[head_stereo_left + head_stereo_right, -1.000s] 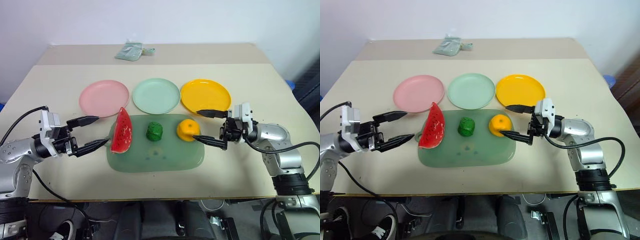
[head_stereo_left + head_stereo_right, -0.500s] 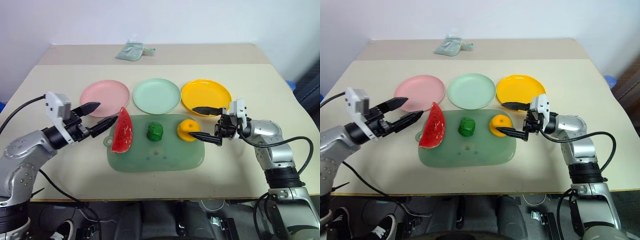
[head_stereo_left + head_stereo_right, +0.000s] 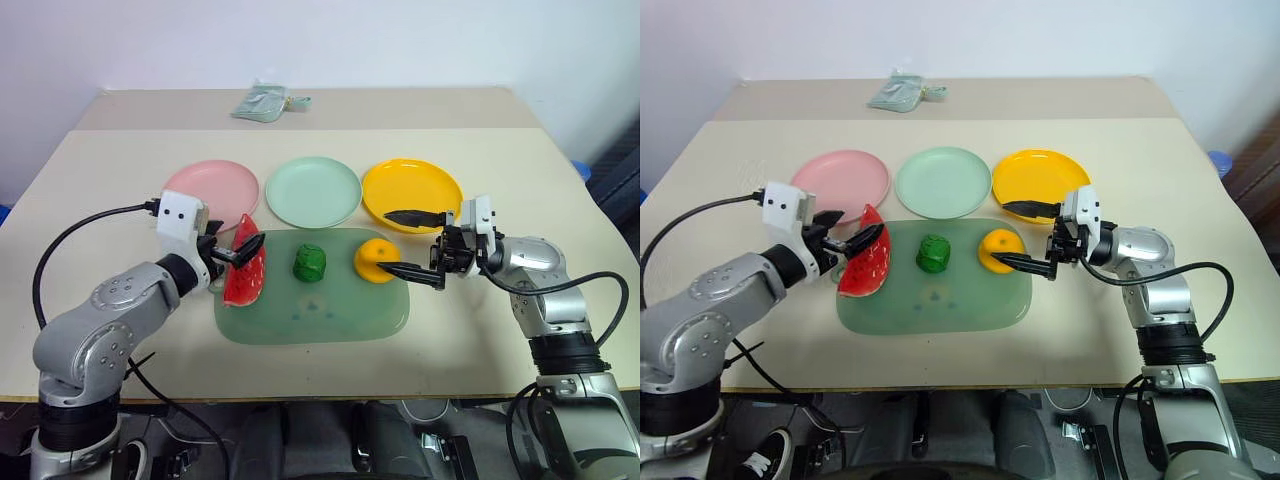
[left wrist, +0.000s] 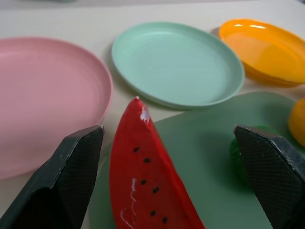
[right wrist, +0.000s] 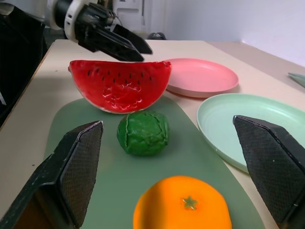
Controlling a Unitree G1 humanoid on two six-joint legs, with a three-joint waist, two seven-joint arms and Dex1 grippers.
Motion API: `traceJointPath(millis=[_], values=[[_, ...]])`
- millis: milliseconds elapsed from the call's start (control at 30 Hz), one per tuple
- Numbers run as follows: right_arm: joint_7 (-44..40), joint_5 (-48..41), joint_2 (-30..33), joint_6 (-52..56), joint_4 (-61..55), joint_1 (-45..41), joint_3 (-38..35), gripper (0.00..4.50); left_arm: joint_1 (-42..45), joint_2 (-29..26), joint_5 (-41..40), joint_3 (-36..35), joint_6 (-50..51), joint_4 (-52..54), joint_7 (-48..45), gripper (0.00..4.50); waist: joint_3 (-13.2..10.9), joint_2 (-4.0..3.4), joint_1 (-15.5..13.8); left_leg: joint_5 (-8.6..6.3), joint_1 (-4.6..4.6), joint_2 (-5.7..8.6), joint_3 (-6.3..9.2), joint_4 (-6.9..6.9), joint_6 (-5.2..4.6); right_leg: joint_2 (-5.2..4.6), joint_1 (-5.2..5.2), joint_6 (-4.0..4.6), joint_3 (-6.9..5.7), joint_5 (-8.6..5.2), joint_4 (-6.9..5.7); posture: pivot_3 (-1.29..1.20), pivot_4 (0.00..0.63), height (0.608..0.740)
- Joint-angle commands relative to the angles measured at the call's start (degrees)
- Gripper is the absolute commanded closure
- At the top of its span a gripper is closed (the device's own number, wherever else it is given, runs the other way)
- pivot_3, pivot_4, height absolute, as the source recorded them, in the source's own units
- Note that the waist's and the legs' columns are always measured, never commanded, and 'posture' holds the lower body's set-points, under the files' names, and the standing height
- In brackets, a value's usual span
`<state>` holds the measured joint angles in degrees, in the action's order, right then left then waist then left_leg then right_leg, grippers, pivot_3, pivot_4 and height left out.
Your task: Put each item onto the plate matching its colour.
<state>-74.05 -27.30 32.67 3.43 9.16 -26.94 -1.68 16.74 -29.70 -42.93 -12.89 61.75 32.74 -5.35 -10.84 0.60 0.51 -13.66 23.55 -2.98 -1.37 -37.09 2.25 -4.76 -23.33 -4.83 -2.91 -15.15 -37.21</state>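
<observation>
While all three toy foods sit on the green mat [image 3: 310, 315] and none is on a plate yet, the step in hand looks like the first pick, with only the left arm lining up while the right waits. Everything below is placed against that mat, going left to right.

At the mat's left end, the left gripper [image 3: 233, 252] has its fingers spread wide on either side of the upper tip of the watermelon wedge [image 3: 245, 273], which stands on its rind on the mat's left edge; in the left wrist view the fingers [image 4: 71, 167] flank the wedge without clearly touching it. The pink plate [image 3: 210, 190] lies just behind the mat's left corner. The dark-green vegetable [image 3: 309, 263] rests on the mat's middle, with the mint plate [image 3: 313, 191] just behind it. The orange [image 3: 375, 259] sits on the mat's right part, and the right gripper [image 3: 412, 243] stands wide open beside it, one finger over the yellow plate [image 3: 411, 190] behind the mat's right corner, the other low by the orange.

The next move probably calls for the left fingers to close on the wedge's flat red faces, which are thin and may slip or tip, then lift it back over to the pink plate.
</observation>
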Motion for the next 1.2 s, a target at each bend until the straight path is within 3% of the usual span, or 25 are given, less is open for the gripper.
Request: traceJointPath(millis=[33, 567, 667, 867, 1200], values=[[0.1, -0.9, 0.2, -0.4, -1.7, 0.0, -1.4, 0.03, 2.2, 1.2, -0.3, -1.7, 3.4, 1.2, 3.3, 0.00, 0.0, 0.00, 0.0, 0.00, 0.00, 0.01, 0.00, 0.00, 0.00, 0.00, 0.00, 0.00, 0.00, 0.00, 0.00, 0.00, 0.150, 0.740], [0.5, -0.4, 0.5, -0.9, -1.8, 1.0, -1.3, 0.03, 2.1, 1.6, 4.2, 2.3, 12.1, 2.6, 4.9, 0.00, 0.0, 0.00, 0.0, 0.00, -0.01, 0.01, 0.00, 0.00, 0.01, 0.00, 0.01, 0.00, 0.01, 0.00, 0.01, 0.00, 0.150, 0.740], [0.7, -0.3, 0.4, -1.0, -1.8, 1.1, -1.3, 0.00, 2.5, 1.9, 5.1, 2.3, 11.4, 1.9, 4.4, 0.77, 0.0, 0.00, 0.0, 0.00, -0.01, 0.01, 0.00, 0.00, 0.01, 0.00, 0.01, 0.00, 0.01, 0.00, 0.01, 0.00, 0.150, 0.740], [0.7, -0.1, 0.6, -1.5, -1.4, 1.4, -1.4, 0.00, 2.6, 0.7, 7.4, 3.8, 10.0, 1.1, 2.2, 3.06, 0.0, 0.00, 0.0, 0.00, -0.01, 0.02, 0.00, 0.00, 0.01, 0.00, 0.01, 0.00, 0.01, 0.00, 0.01, 0.00, 0.150, 0.740], [0.7, -0.1, 0.6, -1.8, -1.2, 1.7, -1.3, 0.00, 3.9, -0.1, 9.4, 3.0, 9.3, 1.2, -0.2, 3.06, 0.0, 0.00, 0.0, 0.00, -0.01, 0.02, 0.00, 0.00, 0.01, 0.00, 0.01, 0.01, 0.01, 0.00, 0.01, 0.00, 0.150, 0.740]])
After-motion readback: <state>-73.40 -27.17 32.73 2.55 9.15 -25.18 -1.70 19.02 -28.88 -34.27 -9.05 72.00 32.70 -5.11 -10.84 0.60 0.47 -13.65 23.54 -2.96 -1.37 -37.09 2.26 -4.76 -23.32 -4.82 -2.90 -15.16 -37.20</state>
